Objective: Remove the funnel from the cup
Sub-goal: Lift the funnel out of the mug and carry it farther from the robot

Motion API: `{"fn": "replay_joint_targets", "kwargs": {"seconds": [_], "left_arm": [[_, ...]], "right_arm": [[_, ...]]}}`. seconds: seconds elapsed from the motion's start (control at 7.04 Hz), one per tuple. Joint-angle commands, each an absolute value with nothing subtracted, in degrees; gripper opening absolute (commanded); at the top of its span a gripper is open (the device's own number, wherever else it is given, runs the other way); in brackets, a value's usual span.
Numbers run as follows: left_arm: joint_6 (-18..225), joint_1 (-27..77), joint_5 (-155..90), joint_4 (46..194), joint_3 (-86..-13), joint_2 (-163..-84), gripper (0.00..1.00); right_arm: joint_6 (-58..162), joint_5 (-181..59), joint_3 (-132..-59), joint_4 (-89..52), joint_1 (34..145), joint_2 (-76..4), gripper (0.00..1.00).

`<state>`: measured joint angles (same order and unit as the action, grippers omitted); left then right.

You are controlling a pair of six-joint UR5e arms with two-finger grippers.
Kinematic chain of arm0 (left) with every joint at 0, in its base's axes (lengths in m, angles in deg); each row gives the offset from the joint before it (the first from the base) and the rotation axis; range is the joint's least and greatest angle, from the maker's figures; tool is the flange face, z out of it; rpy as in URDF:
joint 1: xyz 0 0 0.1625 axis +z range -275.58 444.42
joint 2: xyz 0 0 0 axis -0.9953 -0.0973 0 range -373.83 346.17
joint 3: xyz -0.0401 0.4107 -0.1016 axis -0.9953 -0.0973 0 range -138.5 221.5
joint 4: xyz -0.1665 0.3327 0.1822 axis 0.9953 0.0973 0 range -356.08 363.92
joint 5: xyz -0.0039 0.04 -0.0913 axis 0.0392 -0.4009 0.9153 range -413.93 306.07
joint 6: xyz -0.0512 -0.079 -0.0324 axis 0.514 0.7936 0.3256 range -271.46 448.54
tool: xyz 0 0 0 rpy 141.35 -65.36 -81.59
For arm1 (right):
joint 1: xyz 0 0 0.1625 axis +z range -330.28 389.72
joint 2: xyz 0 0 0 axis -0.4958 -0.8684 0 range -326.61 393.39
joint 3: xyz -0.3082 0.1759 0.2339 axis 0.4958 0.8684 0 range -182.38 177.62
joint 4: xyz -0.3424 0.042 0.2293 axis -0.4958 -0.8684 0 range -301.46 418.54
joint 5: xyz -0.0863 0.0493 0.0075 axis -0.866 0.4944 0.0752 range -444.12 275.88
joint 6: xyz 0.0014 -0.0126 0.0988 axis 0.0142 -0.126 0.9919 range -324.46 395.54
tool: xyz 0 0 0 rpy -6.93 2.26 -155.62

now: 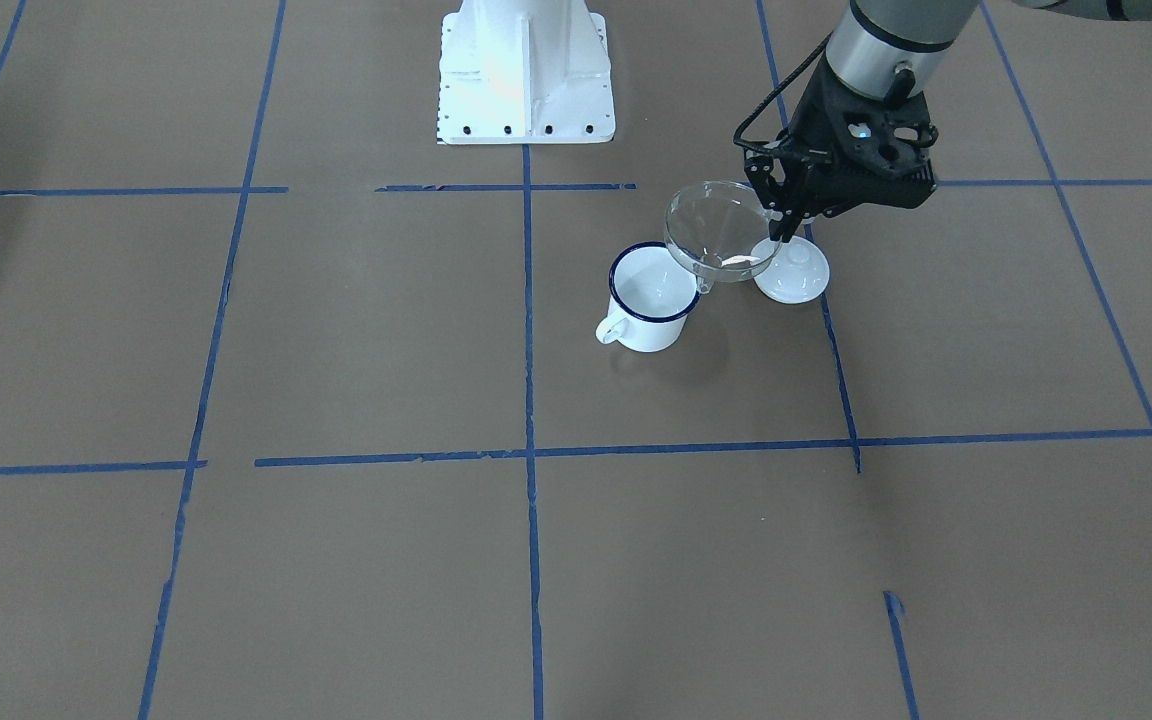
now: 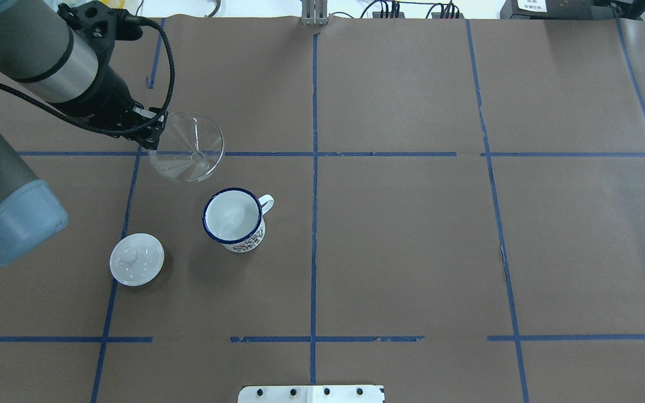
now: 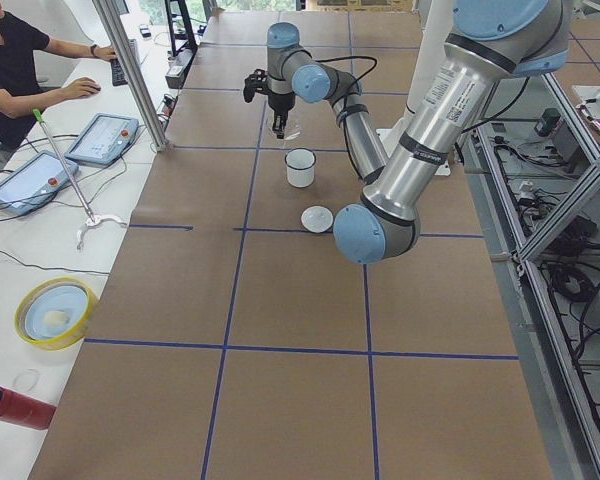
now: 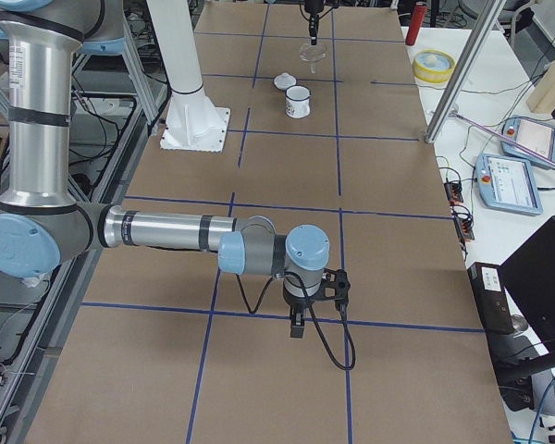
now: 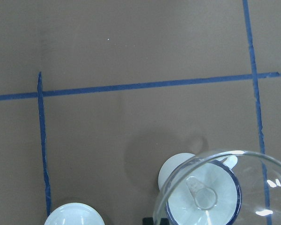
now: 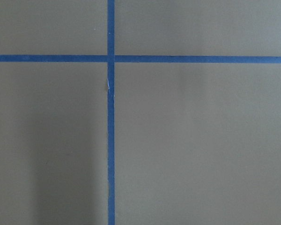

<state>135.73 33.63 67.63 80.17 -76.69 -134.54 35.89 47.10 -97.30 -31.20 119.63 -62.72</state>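
The clear plastic funnel (image 1: 721, 235) hangs in the air, out of the cup and tilted, held by its rim. My left gripper (image 1: 776, 205) is shut on that rim; in the overhead view the gripper (image 2: 152, 131) is on the funnel's (image 2: 188, 146) left edge. The white enamel cup (image 2: 234, 219) with a blue rim stands upright and empty on the table, nearer the robot than the funnel. In the left wrist view the funnel (image 5: 225, 187) fills the lower right, with the cup's rim (image 5: 238, 192) seen through it. My right gripper (image 4: 297, 328) hovers far off; I cannot tell its state.
A white round knobbed lid (image 2: 136, 259) lies on the table to the left of the cup, also below the funnel in the front view (image 1: 793, 270). The robot's white base (image 1: 526, 70) stands behind. Blue tape lines cross the brown paper. An operator (image 3: 20, 70) sits at a side desk.
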Motion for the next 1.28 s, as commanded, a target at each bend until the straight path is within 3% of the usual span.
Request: {"fn": "replay_joint_targets", "kwargs": {"seconds": [0.0, 0.71, 1.14], "left_arm": [[135.3, 31.9, 59.5, 97.3, -72.3, -133.2, 0.00], [136.6, 32.7, 32.8, 131.4, -55.7, -127.1, 0.00], [142.2, 41.1, 16.3, 151.5, -43.1, -123.8, 0.00]], "right_arm": [[35.9, 47.1, -97.3, -31.2, 119.6, -62.8, 1.00], [35.9, 47.1, -97.3, -31.2, 119.6, -62.8, 1.00], [35.9, 47.1, -97.3, -31.2, 119.6, -62.8, 1.00]]}}
